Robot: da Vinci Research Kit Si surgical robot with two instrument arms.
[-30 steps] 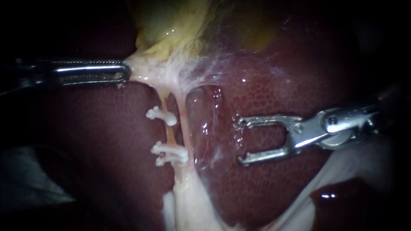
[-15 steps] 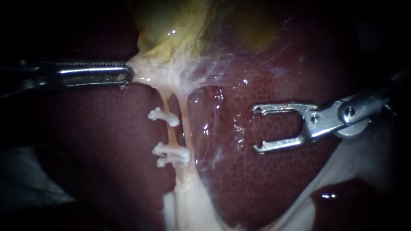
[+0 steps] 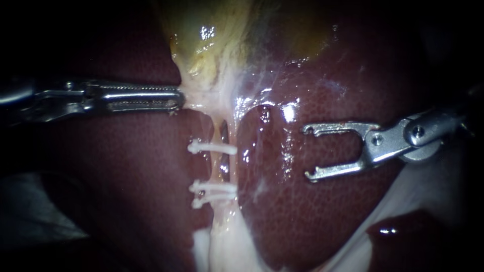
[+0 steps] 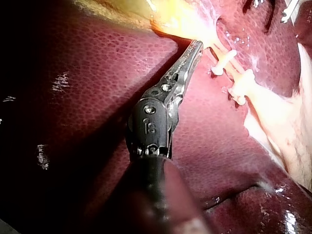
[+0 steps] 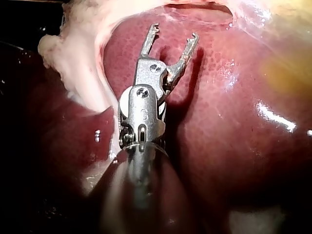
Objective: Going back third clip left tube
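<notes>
- My right instrument (image 3: 306, 153) is hanging over the liver (image 3: 312, 221), nearest the camera. Its jaws are standing wide apart and holding nothing. It is well clear of the tubes, which suits the task: I judge the clipping done and this instrument on its way out.
- The left tube (image 3: 218, 166) is running up the middle of the endoscope view and is carrying three white clips. One clip (image 3: 212, 147) is sitting higher, and a pair of clips (image 3: 214, 191) is sitting close together lower down.
- My left instrument (image 3: 174, 98) is lying beyond the clips. Its jaws are pressing together on the pale tissue (image 3: 201, 100) at the lower end of the gallbladder (image 3: 201, 45), probably to keep the tubes stretched and in view.
- Compared with a second ago, my right instrument is lying slightly farther to the right in the endoscope view, its jaws just as wide.
- My left instrument is now sitting closer to the tubes, so the pale tissue is being drawn sideways less. The left tube is standing straighter, and the clips are lying level across it.
</notes>
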